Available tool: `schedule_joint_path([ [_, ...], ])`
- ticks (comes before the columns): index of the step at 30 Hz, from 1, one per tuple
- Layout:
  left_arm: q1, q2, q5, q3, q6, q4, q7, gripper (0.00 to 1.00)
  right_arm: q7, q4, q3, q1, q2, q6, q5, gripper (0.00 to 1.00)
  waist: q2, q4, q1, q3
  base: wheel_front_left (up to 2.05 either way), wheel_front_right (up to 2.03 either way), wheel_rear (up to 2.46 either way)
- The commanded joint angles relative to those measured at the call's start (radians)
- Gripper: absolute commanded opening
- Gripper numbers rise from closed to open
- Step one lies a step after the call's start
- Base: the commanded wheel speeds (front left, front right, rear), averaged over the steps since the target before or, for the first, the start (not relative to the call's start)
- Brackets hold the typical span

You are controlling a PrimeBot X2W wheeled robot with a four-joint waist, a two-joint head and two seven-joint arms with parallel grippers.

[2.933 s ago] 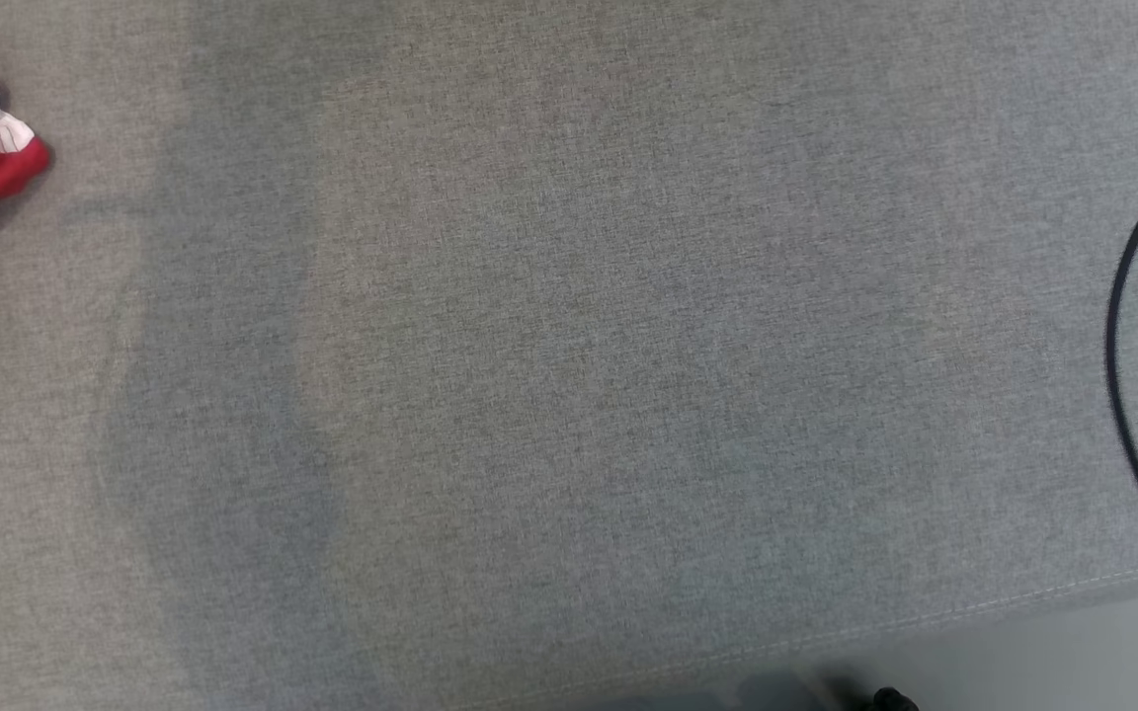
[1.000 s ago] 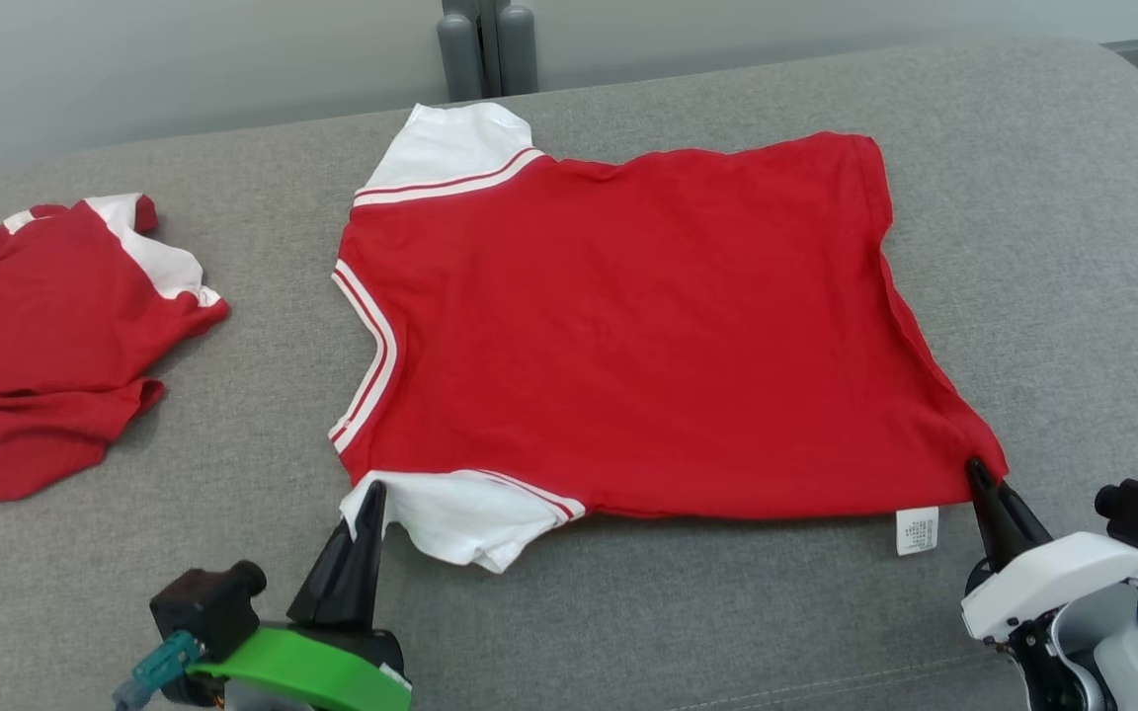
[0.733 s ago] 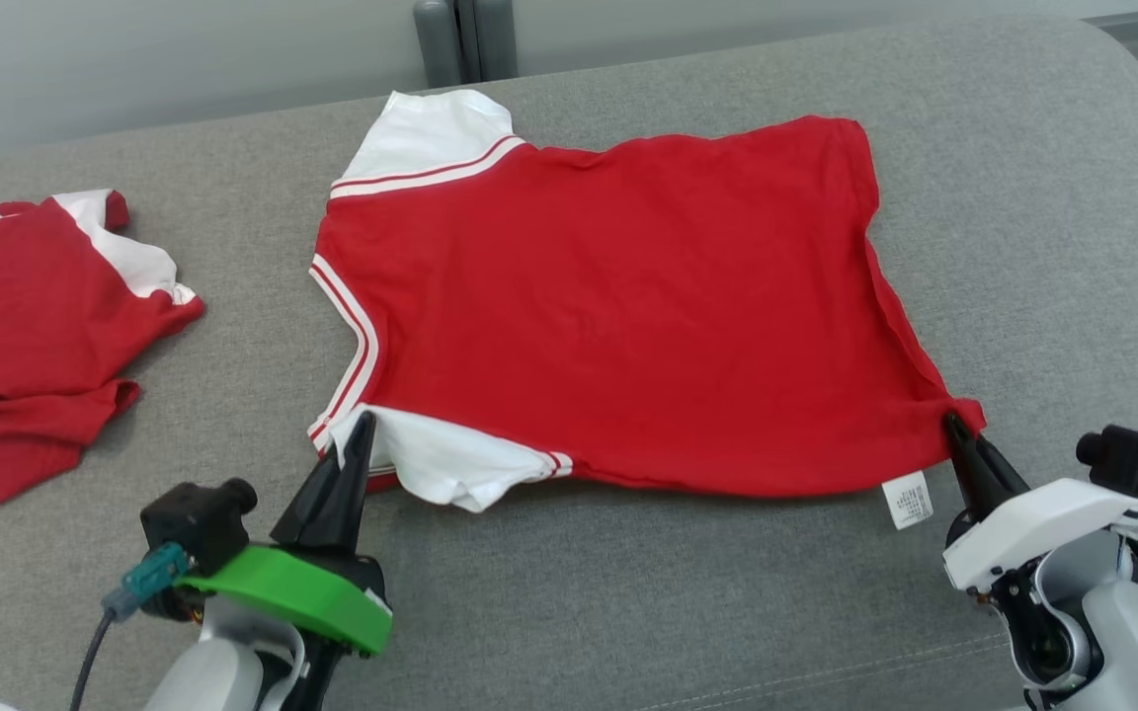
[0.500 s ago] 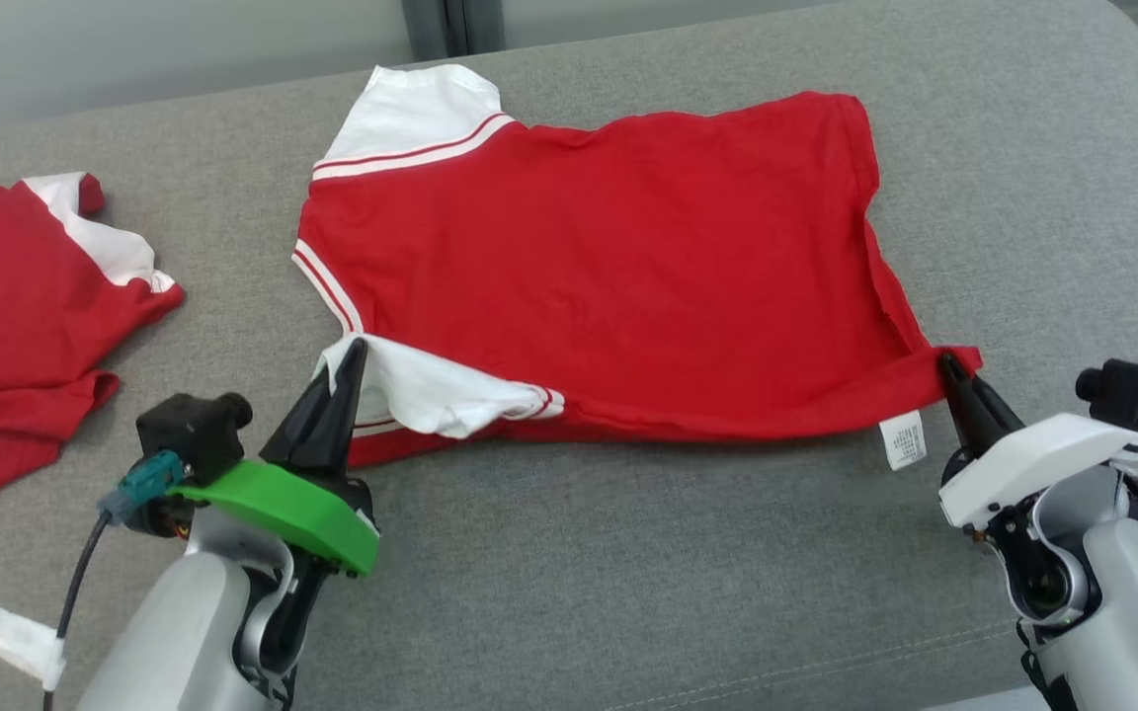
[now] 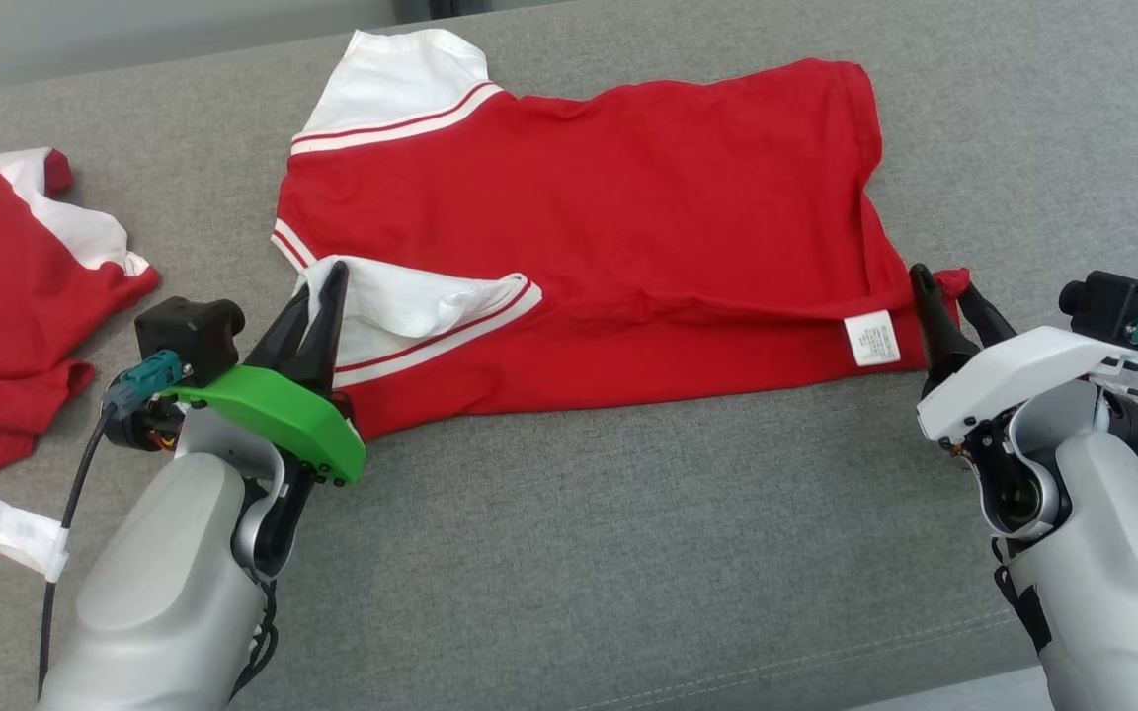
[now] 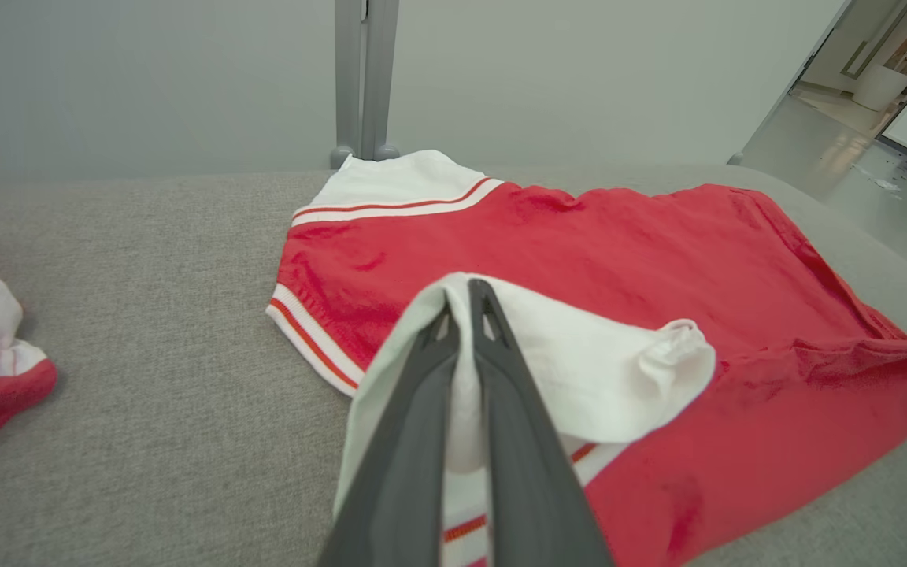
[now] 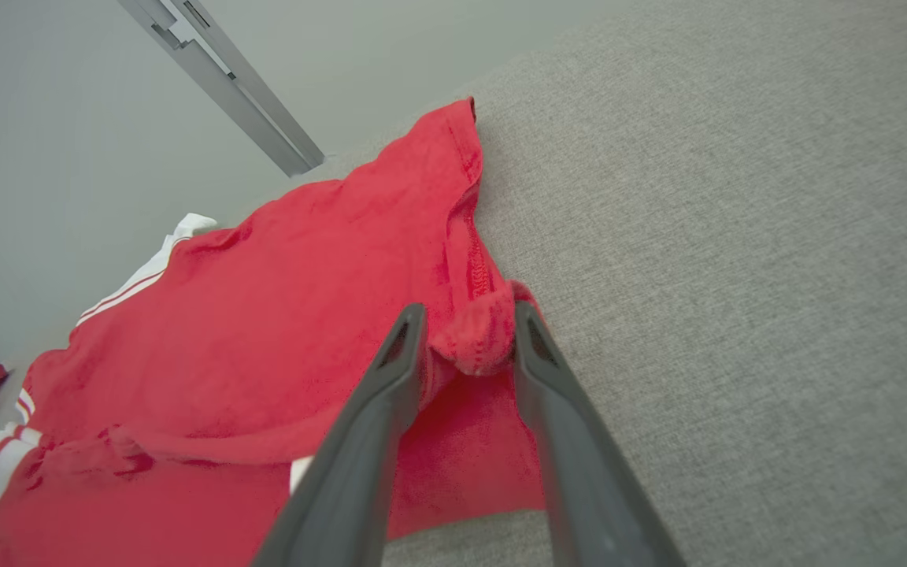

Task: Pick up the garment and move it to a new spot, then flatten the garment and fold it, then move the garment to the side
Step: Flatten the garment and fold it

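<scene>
To fold cleanly, the left end effector (image 5: 335, 272), clamped on the white sleeve (image 5: 411, 301), should lay it flat on the red garment (image 5: 628, 178) spread ahead of its tips, level with the hem corner (image 7: 473, 342) between the parted fingers of the right end effector (image 5: 942, 279).

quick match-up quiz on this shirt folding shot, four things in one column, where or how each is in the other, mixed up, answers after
1. left gripper
2. right gripper
3. care label
4. second garment

A. crumpled on the grey cushion, off to the robot's left
B. fingers apart, red hem corner between them
C. white, on the turned-over edge of the shirt
D. fingers shut on the white sleeve

Pairs: 1-D, 2-B, 3-C, 4-A
</scene>
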Motion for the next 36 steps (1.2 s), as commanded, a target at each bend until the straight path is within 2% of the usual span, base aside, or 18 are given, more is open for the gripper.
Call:
schedule_joint_path([
  [1, -0.014, -0.004, 0.001, -0.002, -0.004, 0.015, -0.016, 1.00, -0.023, 0.007, 0.006, -0.005, -0.005, -0.001, -0.007, 1.00, 0.0000, 0.003, 0.0000, -0.007, 0.00, 0.00, 0.00],
  [7, 0.031, -0.008, -0.023, 0.013, -0.005, 0.052, -0.060, 1.00, -0.123, 0.025, 0.048, 0.056, -0.054, -0.001, -0.019, 1.00, 0.0000, 0.011, 0.0000, -0.043, 0.00, 0.00, 0.00],
  [13, 0.138, -0.010, -0.022, 0.034, -0.004, 0.039, -0.066, 1.00, -0.168, 0.058, 0.080, 0.126, -0.100, -0.001, -0.041, 1.00, 0.0000, 0.020, 0.0000, -0.053, 0.00, 0.00, 0.00],
  [19, 0.199, -0.022, 0.006, 0.015, -0.004, 0.065, -0.066, 1.00, -0.191, 0.122, 0.108, 0.095, -0.095, -0.001, -0.061, 1.00, 0.0000, 0.026, 0.0000, -0.034, 0.00, 0.00, 0.00],
  [29, 0.133, -0.042, -0.009, -0.040, -0.004, 0.160, -0.059, 1.00, -0.213, 0.279, 0.151, 0.002, -0.077, -0.001, -0.081, 1.00, 0.0000, 0.036, 0.0000, -0.007, 0.00, 0.00, 0.00],
  [30, 0.125, -0.044, -0.016, -0.047, -0.004, 0.167, -0.059, 0.50, -0.213, 0.294, 0.158, -0.005, -0.074, -0.001, -0.076, 1.00, 0.0000, 0.037, 0.0000, -0.006, 0.00, 0.00, 0.00],
  [31, 0.120, -0.044, -0.021, -0.050, -0.004, 0.172, -0.060, 0.24, -0.217, 0.305, 0.162, -0.011, -0.073, -0.001, -0.072, 0.62, 0.0000, 0.038, 0.0000, -0.005, 0.00, 0.00, 0.00],
  [32, 0.114, -0.045, -0.028, -0.054, -0.004, 0.178, -0.060, 0.00, -0.219, 0.319, 0.168, -0.018, -0.072, -0.001, -0.068, 0.02, 0.0000, 0.038, 0.0000, -0.004, 0.00, 0.00, 0.00],
  [36, 0.102, -0.042, -0.052, -0.062, -0.004, 0.182, -0.064, 0.00, -0.241, 0.351, 0.182, -0.039, -0.058, -0.002, -0.044, 0.00, 0.0000, 0.041, 0.0000, -0.010, 0.00, 0.00, 0.00],
])
